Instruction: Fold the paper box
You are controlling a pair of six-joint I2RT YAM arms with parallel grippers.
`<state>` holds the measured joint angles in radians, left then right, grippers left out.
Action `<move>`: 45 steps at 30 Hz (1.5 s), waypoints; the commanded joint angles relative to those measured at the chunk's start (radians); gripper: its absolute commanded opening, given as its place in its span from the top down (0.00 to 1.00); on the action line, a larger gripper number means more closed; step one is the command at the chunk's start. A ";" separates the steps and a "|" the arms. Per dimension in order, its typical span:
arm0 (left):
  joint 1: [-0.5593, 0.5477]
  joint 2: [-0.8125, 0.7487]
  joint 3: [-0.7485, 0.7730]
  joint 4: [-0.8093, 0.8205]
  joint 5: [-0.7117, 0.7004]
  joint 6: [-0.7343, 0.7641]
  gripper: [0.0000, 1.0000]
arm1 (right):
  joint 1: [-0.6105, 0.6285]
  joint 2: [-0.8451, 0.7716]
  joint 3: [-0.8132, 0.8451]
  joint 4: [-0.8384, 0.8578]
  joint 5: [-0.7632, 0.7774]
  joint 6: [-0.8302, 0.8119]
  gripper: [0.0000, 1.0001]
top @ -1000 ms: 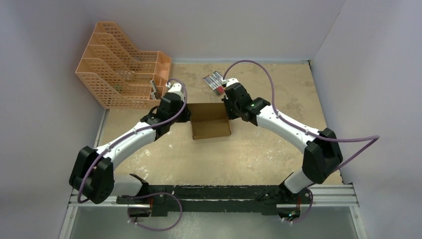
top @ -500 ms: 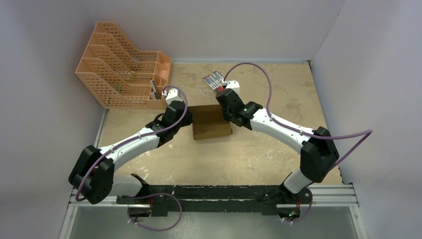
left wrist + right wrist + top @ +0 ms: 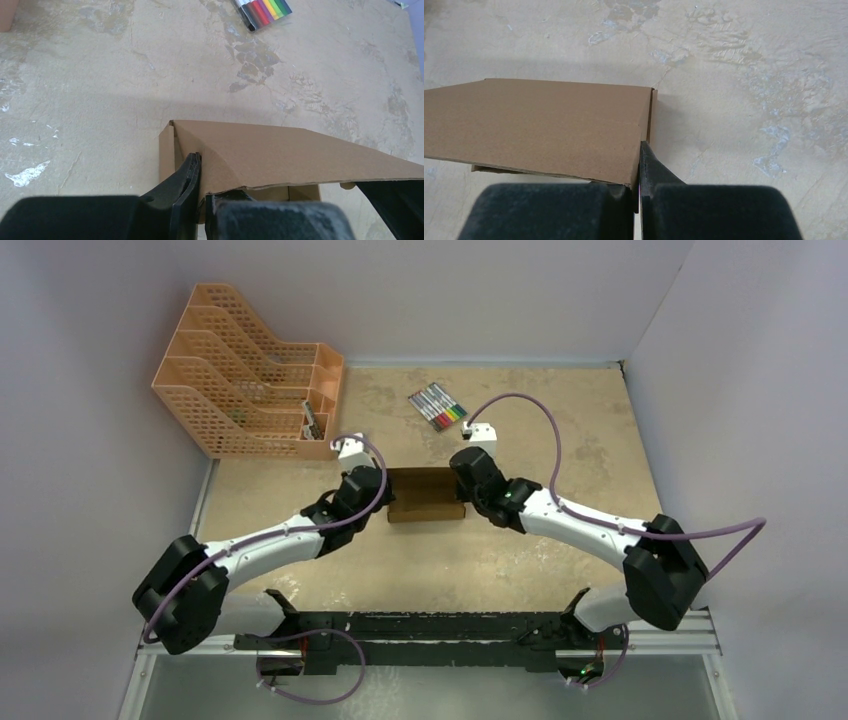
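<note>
At the middle of the worktop (image 3: 560, 420), between the two arms, a small plain brown cardboard box (image 3: 425, 498) is set, with its lid panel tilted down over the open body. The left end of that lid is pinched by the left gripper (image 3: 202, 192), whose jaws are narrowed onto the card. The right end is pinched likewise by the right gripper (image 3: 636, 185).

Trouble is to be expected if the two ends are lowered unevenly: the lid would be skewed or creased, and its free edge could be caught outside the front wall rather than tucked within. Since the body is held down by nothing, it could also be pushed along the worktop.

One box and two grippers are counted. One orange mesh file rack (image 3: 250, 370) is counted at the far left. One bunch of coloured marker pens (image 3: 438, 405) is counted at the far middle, too closely packed for the pens to be numbered.
</note>
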<state>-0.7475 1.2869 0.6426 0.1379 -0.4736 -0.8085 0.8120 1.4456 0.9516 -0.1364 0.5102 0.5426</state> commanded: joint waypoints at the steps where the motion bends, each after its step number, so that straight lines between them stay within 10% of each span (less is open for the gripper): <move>1: -0.043 -0.033 -0.082 0.078 0.026 -0.007 0.96 | 0.010 -0.057 -0.099 0.120 -0.046 0.036 0.98; 7: -0.057 -0.067 -0.138 0.069 0.006 0.051 0.94 | 0.010 -0.093 -0.160 0.187 -0.115 0.024 0.90; 24: -0.102 -0.087 -0.121 -0.074 -0.030 0.104 0.79 | 0.009 -0.374 -0.166 0.007 -0.231 -0.021 0.02; 34: -0.103 -0.401 -0.107 -0.385 -0.039 -0.010 0.39 | -0.023 -0.317 -0.019 -0.067 -0.152 0.009 0.01; 45: -0.100 -0.498 0.045 -0.590 -0.105 -0.114 0.24 | -0.075 -0.140 -0.025 -0.053 -0.205 0.035 0.01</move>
<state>-0.8459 0.7437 0.5854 -0.4088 -0.5106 -0.9047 0.7444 1.2869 0.9325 -0.1974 0.3191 0.5617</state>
